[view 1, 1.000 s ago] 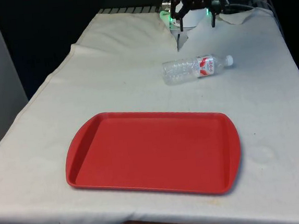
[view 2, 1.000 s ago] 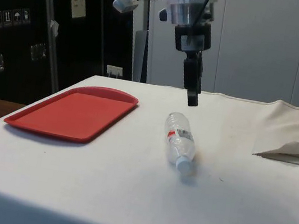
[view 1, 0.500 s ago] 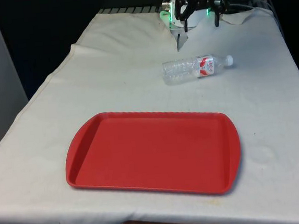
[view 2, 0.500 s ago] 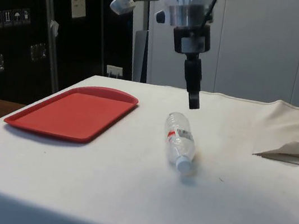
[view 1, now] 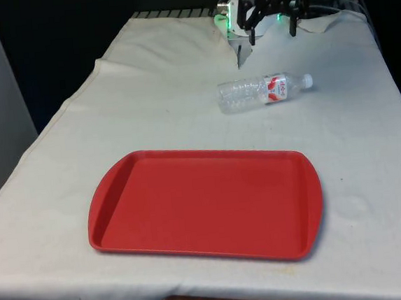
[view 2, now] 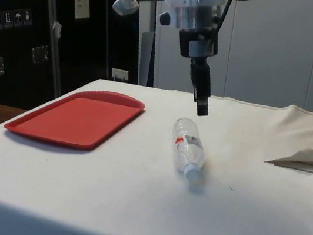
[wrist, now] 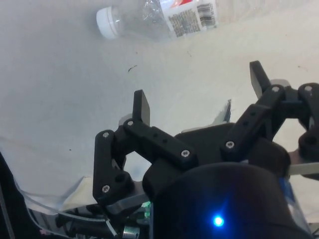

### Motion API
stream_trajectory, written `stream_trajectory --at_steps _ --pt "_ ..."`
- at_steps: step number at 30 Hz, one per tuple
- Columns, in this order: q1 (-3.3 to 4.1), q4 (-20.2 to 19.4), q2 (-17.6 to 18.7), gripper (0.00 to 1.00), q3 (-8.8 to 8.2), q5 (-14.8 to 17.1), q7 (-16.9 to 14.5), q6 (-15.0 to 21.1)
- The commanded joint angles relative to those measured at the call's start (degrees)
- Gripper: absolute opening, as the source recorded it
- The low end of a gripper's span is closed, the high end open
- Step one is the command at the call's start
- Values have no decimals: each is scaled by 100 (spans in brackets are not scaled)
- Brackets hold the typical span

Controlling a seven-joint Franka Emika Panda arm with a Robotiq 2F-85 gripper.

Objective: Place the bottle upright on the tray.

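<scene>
- The gripper (view 2: 203, 108) hangs above the tabletop (view 2: 132, 197), empty, with its two fingers spread wide apart, as the wrist view shows (wrist: 199, 97).
- Over the last second it has drifted a little towards the bottle's side in the side view and stayed at about the same height; in the front view it has shifted towards the front view's right, where it now sits at (view 1: 271, 31).
- The bottle (view 1: 264, 91) lies on its side on the cloth, below the gripper and a little nearer the front camera, with its white cap (view 1: 307, 80) pointing away from the tray. It has not moved between frames.
- In the wrist view the bottle (wrist: 159, 17) shows ahead of the fingertips, apart from both, so no contact has been made.
- The red tray (view 1: 205, 204) sits well apart from the gripper, beyond the bottle, and holds nothing.
- My reading: the arm is lining up over the bottle, and the task is at its start. The grasp, the turn to upright and the carry to the tray all remain to be done.
</scene>
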Motion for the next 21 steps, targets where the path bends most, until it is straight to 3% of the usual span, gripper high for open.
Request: stream_trajectory --at_steps 1,8,21 --pt "11 17 29 100 17 -23 -23 40" --pt "0 29 0 100 69 0 -69 92" --pt "17 -103 -17 100 132 23 -189 716"
